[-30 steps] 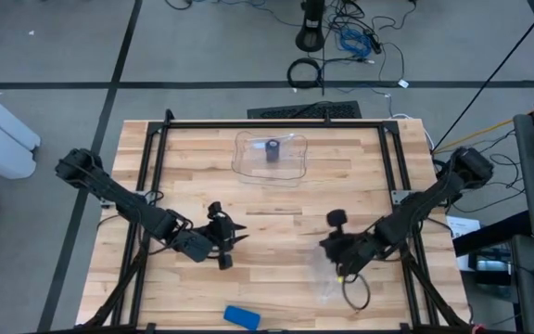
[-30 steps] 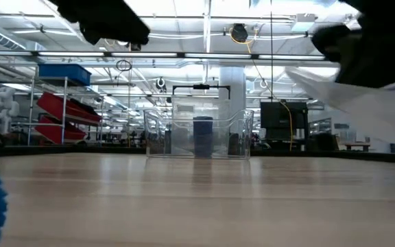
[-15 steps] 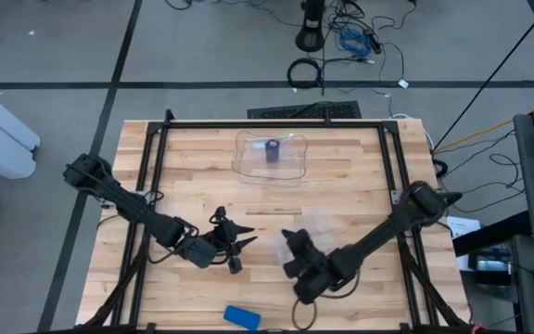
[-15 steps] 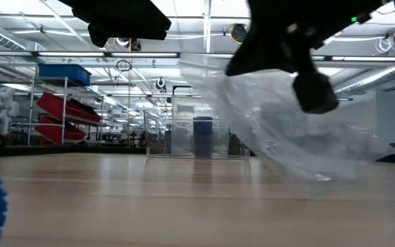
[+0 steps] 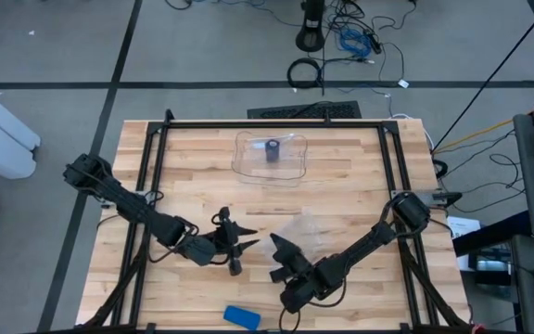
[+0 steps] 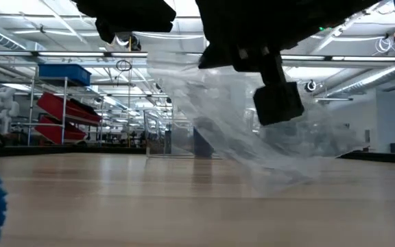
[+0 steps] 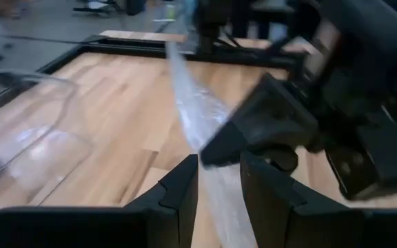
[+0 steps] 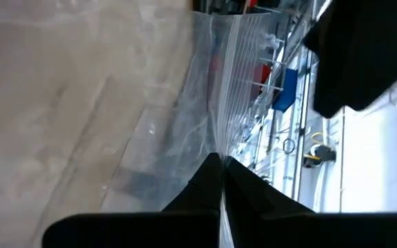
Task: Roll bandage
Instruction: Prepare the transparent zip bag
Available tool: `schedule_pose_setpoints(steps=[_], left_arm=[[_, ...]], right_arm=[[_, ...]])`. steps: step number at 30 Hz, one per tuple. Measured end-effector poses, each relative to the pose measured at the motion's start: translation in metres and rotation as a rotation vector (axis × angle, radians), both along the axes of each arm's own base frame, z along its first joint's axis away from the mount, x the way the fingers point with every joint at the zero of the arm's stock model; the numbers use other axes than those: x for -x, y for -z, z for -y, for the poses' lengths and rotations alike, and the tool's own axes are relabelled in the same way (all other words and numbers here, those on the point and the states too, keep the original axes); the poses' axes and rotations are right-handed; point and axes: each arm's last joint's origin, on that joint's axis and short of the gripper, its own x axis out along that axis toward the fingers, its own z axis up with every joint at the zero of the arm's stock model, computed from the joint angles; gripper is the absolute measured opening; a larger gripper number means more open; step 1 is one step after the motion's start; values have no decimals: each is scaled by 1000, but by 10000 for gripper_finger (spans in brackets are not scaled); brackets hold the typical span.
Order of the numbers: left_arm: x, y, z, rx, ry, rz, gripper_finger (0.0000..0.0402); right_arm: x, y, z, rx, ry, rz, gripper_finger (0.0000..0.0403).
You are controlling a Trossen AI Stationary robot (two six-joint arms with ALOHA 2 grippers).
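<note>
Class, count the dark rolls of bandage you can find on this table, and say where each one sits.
1. A single dark bandage roll stands upright inside the clear tray at the far middle of the table. The clear plastic bag may hide others.

Clear crinkled plastic bag, wooden table

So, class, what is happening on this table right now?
The right gripper is shut on a clear plastic bag, holding it above the wooden table near the middle. The left gripper faces it with its fingers either side of the bag's edge, not pressed together. A dark roll stands in a clear tray at the far side; a blue thing lies at the near edge.
</note>
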Motion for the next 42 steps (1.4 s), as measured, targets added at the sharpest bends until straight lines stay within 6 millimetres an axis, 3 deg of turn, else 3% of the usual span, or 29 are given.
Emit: schedule_pose_setpoints(steps=[6, 13, 23, 37, 42], left_arm=[[-5, 9, -1, -58, 83, -54, 113], [-11, 10, -11, -59, 45, -61, 113], [-11, 11, -10, -22, 130, -84, 113], [-11, 14, -12, -11, 114, -106, 113], [-11, 14, -12, -17, 117, -108, 64]], right_arm=[[-6, -11, -5, -67, -8, 107, 0], [-7, -13, -6, -42, -17, 85, 0], [-7, -13, -7, -26, -21, 65, 0], [-7, -14, -7, -11, -25, 53, 0], [-8, -15, -9, -7, -27, 57, 0]])
